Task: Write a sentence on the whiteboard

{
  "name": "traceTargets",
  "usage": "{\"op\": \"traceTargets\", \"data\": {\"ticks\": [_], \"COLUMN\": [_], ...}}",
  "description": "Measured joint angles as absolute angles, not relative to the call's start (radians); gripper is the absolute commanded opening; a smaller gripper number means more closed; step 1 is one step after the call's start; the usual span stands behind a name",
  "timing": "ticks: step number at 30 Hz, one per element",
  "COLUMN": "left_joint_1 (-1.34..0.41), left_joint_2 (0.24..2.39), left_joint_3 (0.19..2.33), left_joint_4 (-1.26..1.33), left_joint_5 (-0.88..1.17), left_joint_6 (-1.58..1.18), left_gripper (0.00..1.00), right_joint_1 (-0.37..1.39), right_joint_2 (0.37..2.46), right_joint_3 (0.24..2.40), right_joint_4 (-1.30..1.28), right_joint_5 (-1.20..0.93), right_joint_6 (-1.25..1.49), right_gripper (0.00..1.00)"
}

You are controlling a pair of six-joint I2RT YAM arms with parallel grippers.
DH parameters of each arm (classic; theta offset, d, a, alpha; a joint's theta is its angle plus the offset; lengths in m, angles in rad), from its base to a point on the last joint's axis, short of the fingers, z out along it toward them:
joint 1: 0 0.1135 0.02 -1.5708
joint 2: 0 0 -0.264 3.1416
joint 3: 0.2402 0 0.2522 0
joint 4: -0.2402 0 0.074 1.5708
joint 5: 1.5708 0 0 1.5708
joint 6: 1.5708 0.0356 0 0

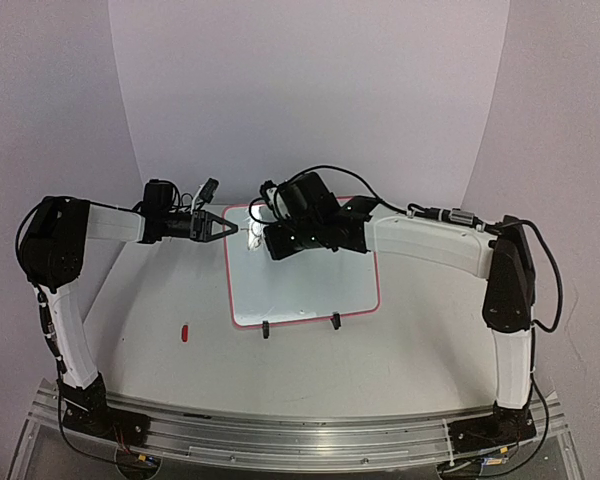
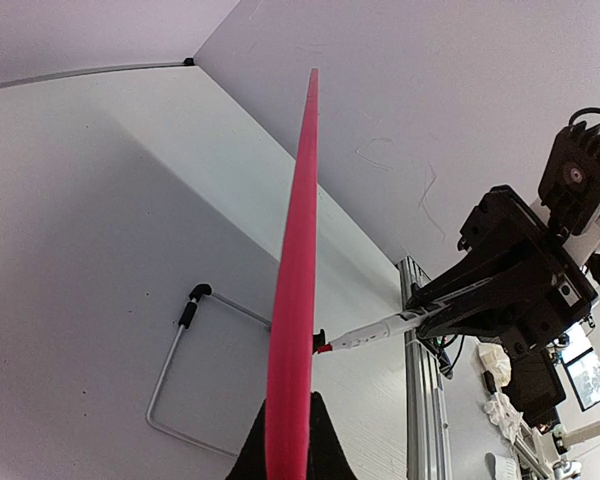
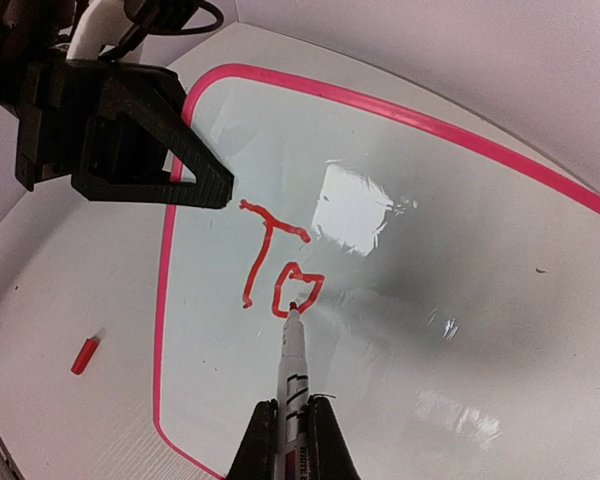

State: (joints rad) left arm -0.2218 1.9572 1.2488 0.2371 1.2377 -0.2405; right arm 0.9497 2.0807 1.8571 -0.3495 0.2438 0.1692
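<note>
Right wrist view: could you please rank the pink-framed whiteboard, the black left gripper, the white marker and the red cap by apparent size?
1. pink-framed glossy whiteboard
2. black left gripper
3. white marker, enlarged by nearness to the camera
4. small red cap

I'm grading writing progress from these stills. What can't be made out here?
Top external: the red lettering is hidden under the right arm over the whiteboard.
Left wrist: the whiteboard is edge-on, its face unseen; the left gripper is cut off by the bottom edge.
Right wrist: the marker label is too small to read; its rear is cut off below.
</note>
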Motion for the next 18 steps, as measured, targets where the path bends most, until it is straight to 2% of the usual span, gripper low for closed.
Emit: {"op": "traceTargets", "data": {"ticks": [10, 18], "left_joint_1": [-0.222, -0.222], "left_joint_2": [1.957, 1.957], "left_joint_3": [1.249, 1.249], "left_joint_4": [0.237, 0.237], "left_joint_5": [1.238, 1.238], "left_joint_6": [-0.241, -0.241], "left_gripper": [0.00, 0.00], "right_joint_1": [0.950, 0.950], "right_joint_2": [1.972, 1.971], "right_joint_3": [1.734, 1.726], "right_joint_4": [-0.291, -0.283], "right_joint_5": [0.249, 0.303], "right_joint_6": [0.184, 0.185], "right_gripper": [0.00, 0.00]}}
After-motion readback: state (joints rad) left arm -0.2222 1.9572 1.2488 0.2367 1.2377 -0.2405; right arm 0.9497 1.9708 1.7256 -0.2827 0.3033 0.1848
